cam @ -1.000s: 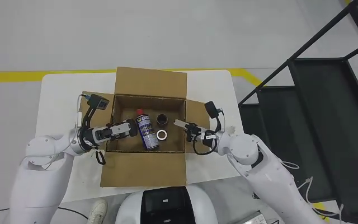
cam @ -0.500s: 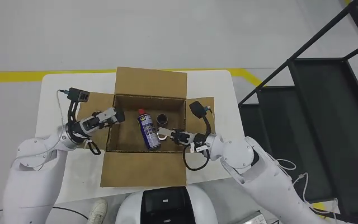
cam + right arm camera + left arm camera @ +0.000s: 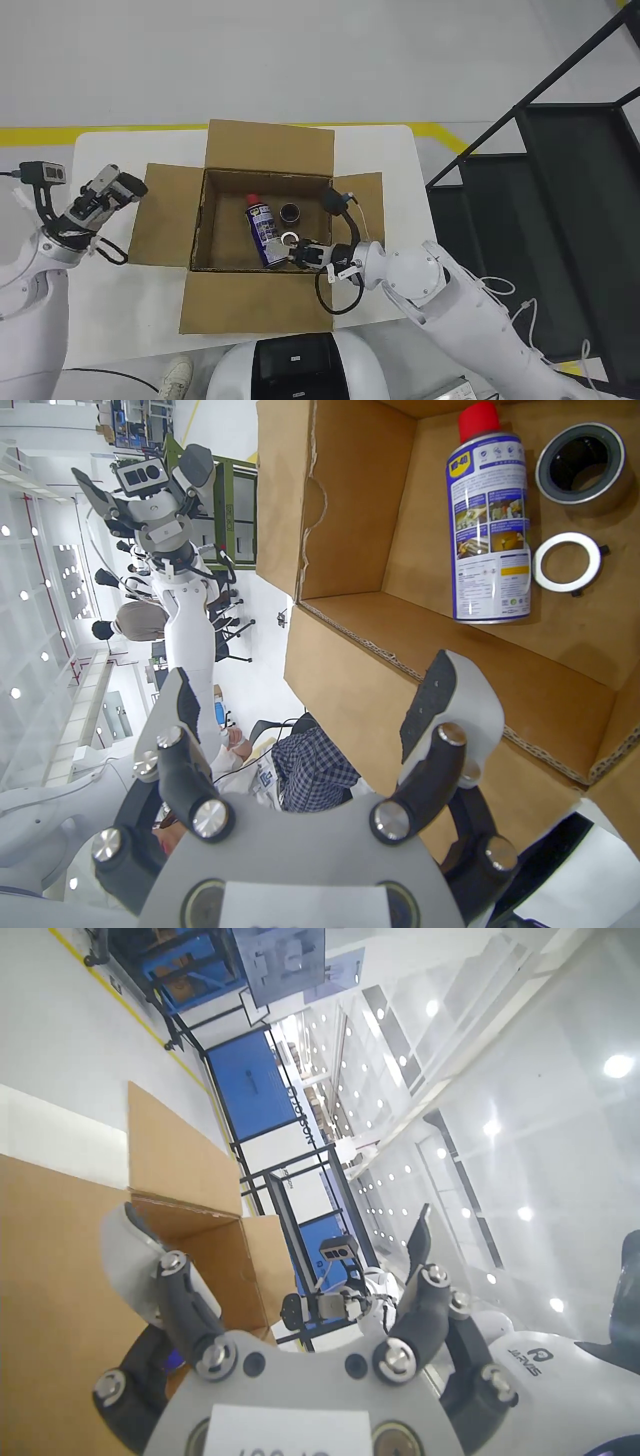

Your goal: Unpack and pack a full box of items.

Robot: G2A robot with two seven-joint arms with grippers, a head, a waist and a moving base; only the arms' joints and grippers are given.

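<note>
White surface (image 3: 375, 150) is topped by an open box (image 3: 270, 150). Nearest, the right pincer (image 3: 300, 250), wide and empty, is now in the box beside the can (image 3: 264, 232), a white ring (image 3: 289, 239) and a dark ring (image 3: 291, 212). The left pincer (image 3: 120, 185), also wide, is now drawn out past the left flap (image 3: 165, 215). A grasp is judged next. Beyond, a yellow line (image 3: 100, 132) and stairs (image 3: 540, 180) are seen.

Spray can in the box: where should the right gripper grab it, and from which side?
Take the spray can around the middle of its round body, straight down from above; the box walls likely block any side approach. It lies flat on the box floor, so the right gripper should close across its width. The flat ring lies close beside it, so lower on that side carefully.
</note>
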